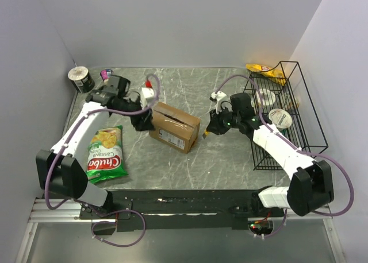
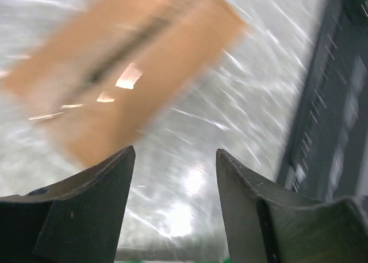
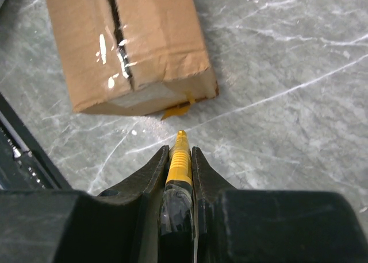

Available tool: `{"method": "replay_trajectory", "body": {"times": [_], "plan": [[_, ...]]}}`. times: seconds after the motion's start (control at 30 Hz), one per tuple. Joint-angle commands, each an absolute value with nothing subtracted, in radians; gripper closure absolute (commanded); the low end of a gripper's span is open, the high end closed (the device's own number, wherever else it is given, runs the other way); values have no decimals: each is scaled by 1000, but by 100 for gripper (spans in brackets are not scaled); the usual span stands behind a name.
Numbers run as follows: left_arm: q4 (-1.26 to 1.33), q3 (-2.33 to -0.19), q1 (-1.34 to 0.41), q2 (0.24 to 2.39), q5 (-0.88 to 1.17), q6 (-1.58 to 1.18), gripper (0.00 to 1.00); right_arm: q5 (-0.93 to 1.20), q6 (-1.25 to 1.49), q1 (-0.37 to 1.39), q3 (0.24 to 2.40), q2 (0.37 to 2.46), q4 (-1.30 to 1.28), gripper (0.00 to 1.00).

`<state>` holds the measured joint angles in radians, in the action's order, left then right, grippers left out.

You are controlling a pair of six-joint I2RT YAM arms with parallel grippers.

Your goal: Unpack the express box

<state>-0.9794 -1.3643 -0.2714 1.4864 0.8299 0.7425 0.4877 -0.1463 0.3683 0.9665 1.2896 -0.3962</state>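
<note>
Your right gripper [image 3: 180,154] is clamped narrow on a yellow tool [image 3: 179,162]. Its tip points at the near end of the box [image 3: 126,45], close but not touching. The box lies mid-table [image 3: 276,102] between your arms. Your left gripper [image 2: 175,159] stands wide and holds nothing, with the box just ahead to its right.
</note>
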Motion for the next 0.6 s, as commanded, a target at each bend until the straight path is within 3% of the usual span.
{"method": "replay_trajectory", "body": {"times": [0.0, 0.23, 0.57], "plan": [[-611, -1336, -175, 1460, 756, 353, 35, 483, -152, 376, 1056, 1368, -296, 100], [-554, -1269, -72, 1491, 808, 178, 33, 479, -156, 423, 1270, 1600, -230, 100], [-635, -1151, -64, 1425, 870, 247, 32, 500, -61, 505, 1528, 1822, -144, 100]]}}
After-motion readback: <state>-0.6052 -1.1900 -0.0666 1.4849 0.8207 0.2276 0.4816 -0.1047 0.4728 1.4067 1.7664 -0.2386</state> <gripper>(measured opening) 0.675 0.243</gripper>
